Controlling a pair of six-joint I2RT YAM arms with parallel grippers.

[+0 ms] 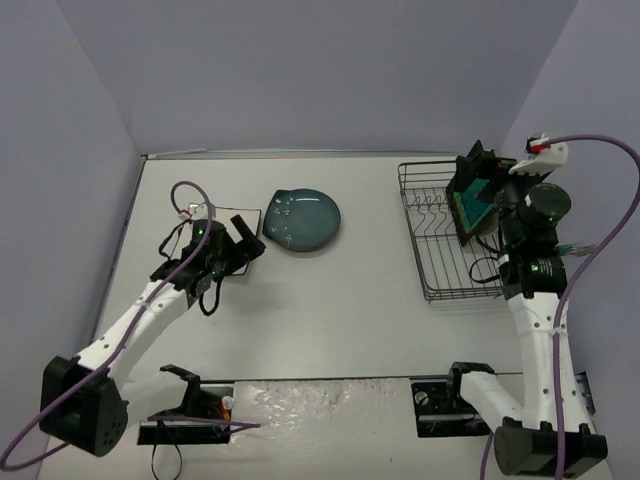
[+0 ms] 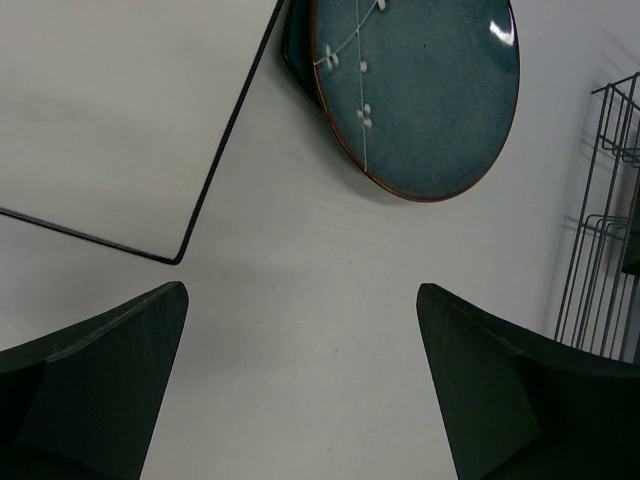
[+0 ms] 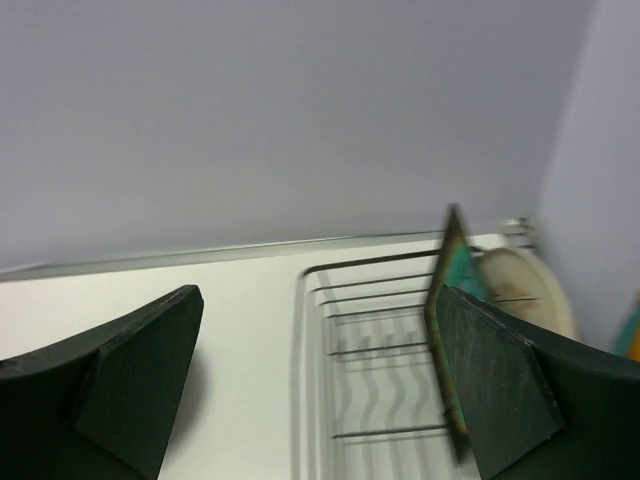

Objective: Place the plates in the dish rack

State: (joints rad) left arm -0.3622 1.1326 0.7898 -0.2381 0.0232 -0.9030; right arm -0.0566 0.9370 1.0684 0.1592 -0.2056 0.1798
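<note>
The right gripper [image 3: 320, 380] has its fingers released, spread wide over the dish rack [image 1: 440, 250]. The green square plate [image 3: 452, 330] stands on edge in the rack just beside 1 finger; whether they touch cannot be told. A cream plate [image 3: 520, 285] stands behind it. The left gripper [image 2: 300, 370], its fingers also spread and empty, hovers above the tabletop [image 2: 300, 250] near the white square plate [image 2: 110, 110] and the teal-blue plate [image 2: 430, 90].
</note>
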